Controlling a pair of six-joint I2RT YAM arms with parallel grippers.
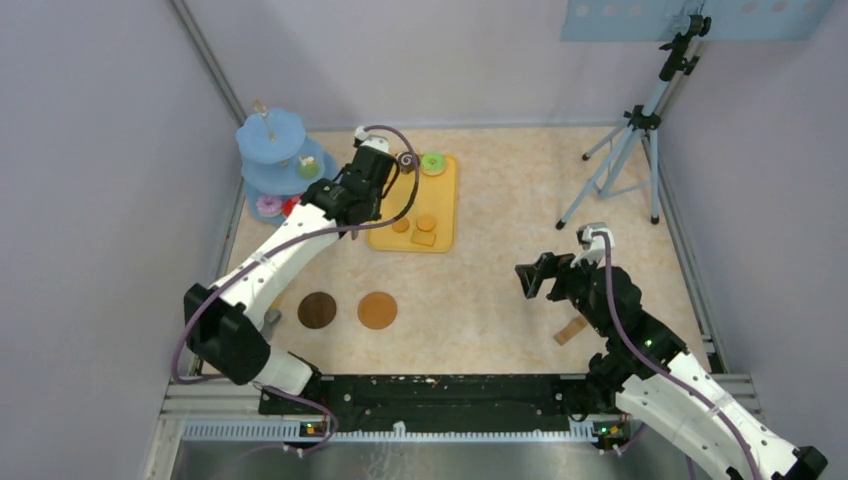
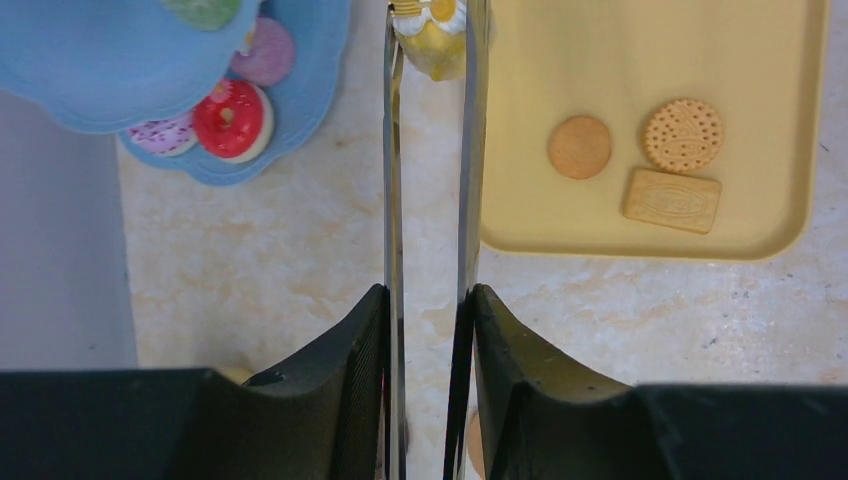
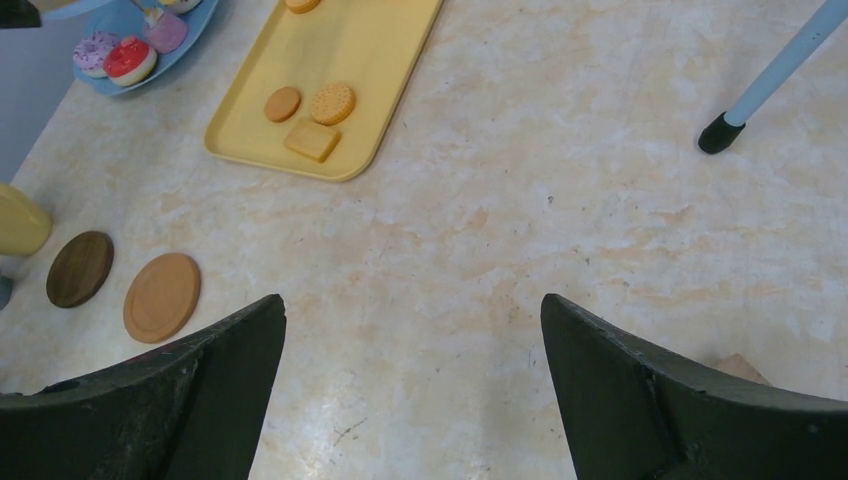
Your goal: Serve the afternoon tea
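My left gripper (image 2: 430, 295) is shut on the long metal tongs (image 2: 393, 150); it also shows in the top view (image 1: 352, 215). The tong tips pinch a small yellow cake (image 2: 432, 40) between the blue tiered stand (image 2: 310, 90) and the yellow tray (image 2: 780, 230). The stand holds a red doughnut (image 2: 232, 118), a pink one (image 2: 265, 50) and others. Four orange biscuits (image 2: 682, 135) lie on the tray, and a green doughnut (image 1: 433, 163) at its far end. Two brown coasters (image 1: 317, 310) (image 1: 377, 310) lie near the front. My right gripper (image 3: 412, 300) is open and empty. A yellow mug (image 3: 20, 222) stands at the left.
A tripod (image 1: 630, 150) stands at the back right. A small wooden block (image 1: 570, 330) lies beside my right arm. Grey walls close in the left, back and right sides. The left arm crosses above the table's left part.
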